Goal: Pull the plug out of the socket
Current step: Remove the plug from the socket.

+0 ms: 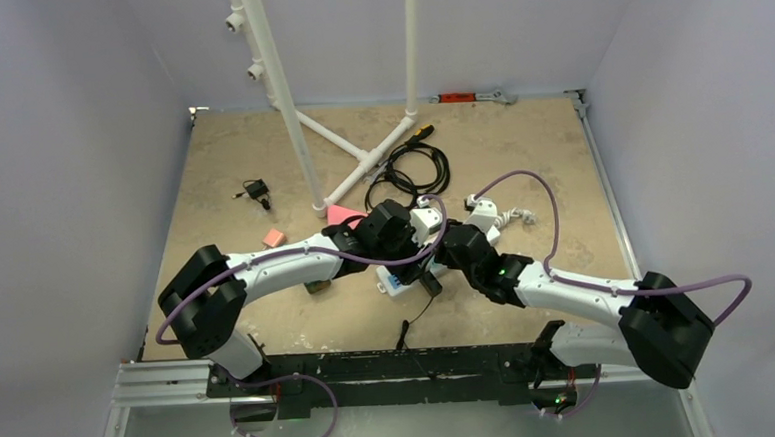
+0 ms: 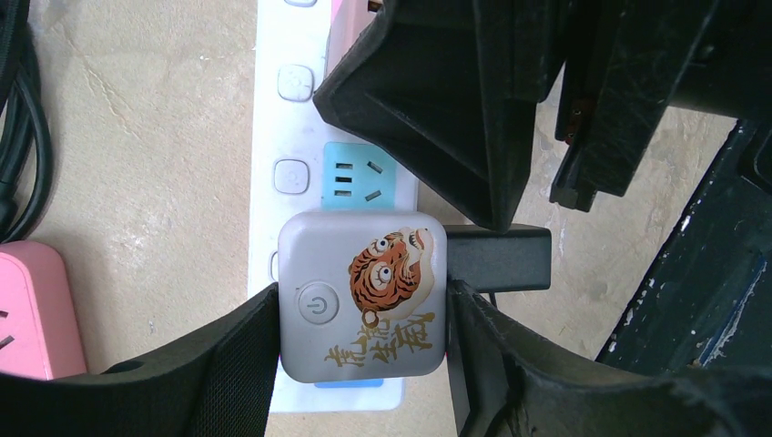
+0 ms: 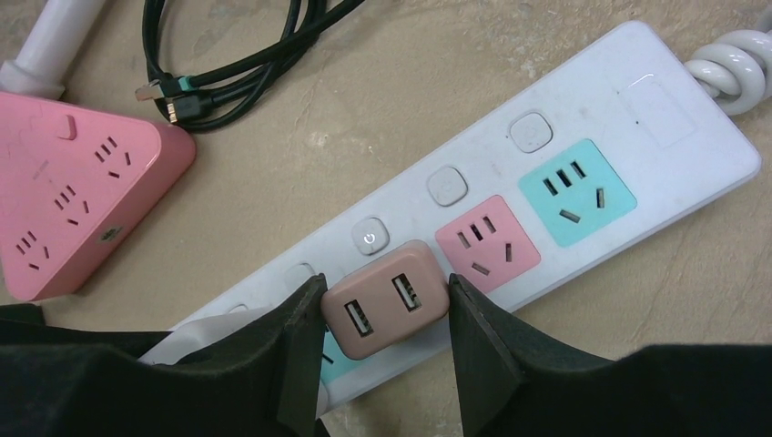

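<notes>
A white power strip (image 3: pixel 628 109) lies on the tan table, mostly hidden under both arms in the top view (image 1: pixel 391 284). A grey square plug with a tiger picture (image 2: pixel 362 305) sits over a blue socket on the strip (image 2: pixel 264 196). My left gripper (image 2: pixel 362 308) is shut on it, a finger on each side. A pinkish-brown USB charger plug (image 3: pixel 387 309) sits on the strip beside a free pink socket (image 3: pixel 487 244). My right gripper (image 3: pixel 386 291) is shut on it. In the top view the left gripper (image 1: pixel 413 259) and right gripper (image 1: pixel 443 254) meet tip to tip.
A pink triangular socket block (image 3: pixel 77 196) lies left of the strip. Coiled black cables (image 1: pixel 411 167) and a white pipe frame (image 1: pixel 305 163) stand behind. A black plug with a cord (image 2: pixel 501 258) sits beside the tiger plug. A small pink block (image 1: pixel 274 238) lies at left.
</notes>
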You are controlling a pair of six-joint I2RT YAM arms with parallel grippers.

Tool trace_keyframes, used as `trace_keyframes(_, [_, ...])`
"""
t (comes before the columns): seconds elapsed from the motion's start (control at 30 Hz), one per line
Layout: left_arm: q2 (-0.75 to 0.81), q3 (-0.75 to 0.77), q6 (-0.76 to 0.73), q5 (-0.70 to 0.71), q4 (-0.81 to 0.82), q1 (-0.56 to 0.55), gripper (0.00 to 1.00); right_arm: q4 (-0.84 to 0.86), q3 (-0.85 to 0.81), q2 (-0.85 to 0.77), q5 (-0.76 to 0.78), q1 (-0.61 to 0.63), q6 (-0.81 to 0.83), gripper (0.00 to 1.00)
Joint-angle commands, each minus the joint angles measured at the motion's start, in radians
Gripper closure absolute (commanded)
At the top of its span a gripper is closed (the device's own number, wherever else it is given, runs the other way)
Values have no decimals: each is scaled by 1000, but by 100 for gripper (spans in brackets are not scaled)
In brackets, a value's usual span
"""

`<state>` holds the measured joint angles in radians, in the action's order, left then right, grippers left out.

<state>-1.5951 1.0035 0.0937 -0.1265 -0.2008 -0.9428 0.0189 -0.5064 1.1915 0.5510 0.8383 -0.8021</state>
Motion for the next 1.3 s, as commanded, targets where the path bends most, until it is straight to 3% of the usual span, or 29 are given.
trace_keyframes(0.0, [-31,17,9,64,-5,14,100,0,-26,-1,14,4,-11,100])
trace_keyframes(0.67, [-42,17,17,51,-2,30,100,-114,-84,66,200,217,-165,100])
trace_keyframes(1.0, [-40,17,16,50,-3,30,100,-109,-91,-1,179,197,-105,100])
trace_keyframes(1.27, [-47,17,18,43,-2,30,100,-27,-54,-41,59,67,-11,100])
